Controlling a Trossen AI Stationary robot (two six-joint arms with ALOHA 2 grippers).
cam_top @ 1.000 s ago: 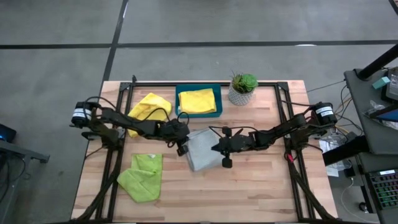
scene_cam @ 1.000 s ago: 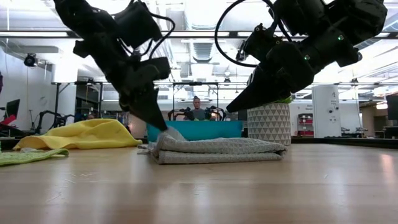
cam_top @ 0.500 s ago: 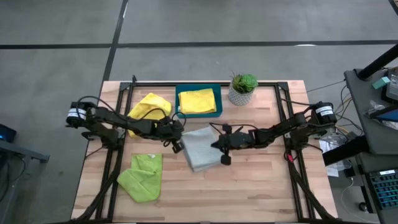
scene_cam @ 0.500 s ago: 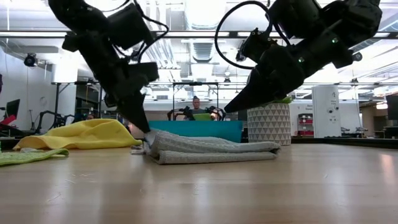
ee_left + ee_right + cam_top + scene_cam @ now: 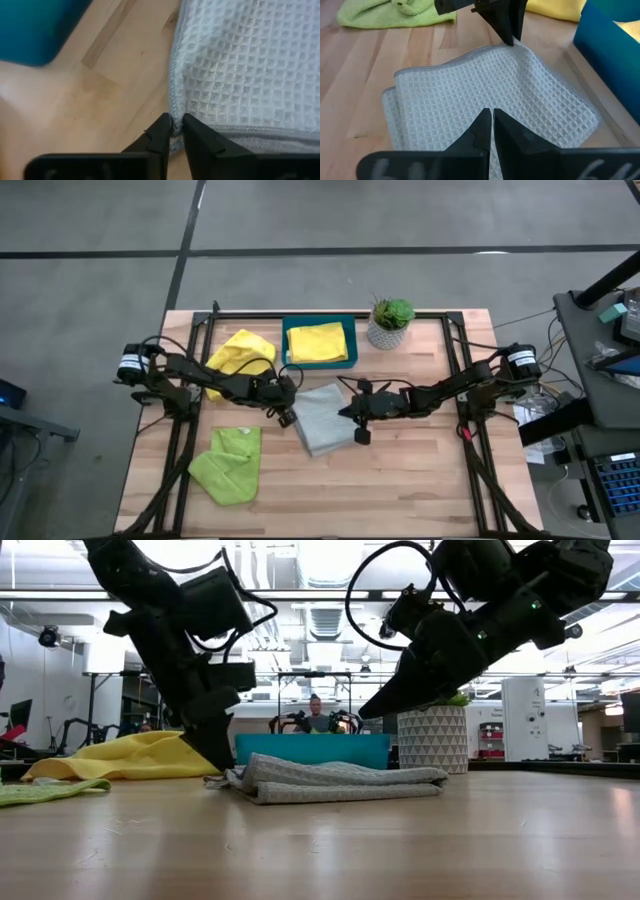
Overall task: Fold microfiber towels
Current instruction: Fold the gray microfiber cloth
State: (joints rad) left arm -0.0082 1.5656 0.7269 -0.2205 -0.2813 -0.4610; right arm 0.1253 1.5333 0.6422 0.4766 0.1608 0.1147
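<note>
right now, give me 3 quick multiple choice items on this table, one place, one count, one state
1. Where is the grey towel?
A. in the teal tray
B. on the table between both grippers
C. under the plant pot

2. How many yellow towels show?
A. one
B. two
C. four

3. How does the grey towel lie?
A. spread in one layer
B. hanging in the air
C. folded in layers

Key: 1 B, the left gripper and right gripper flank it. 2 B, one in the teal tray, one beside it. 3 C, the low view shows stacked layers.
</note>
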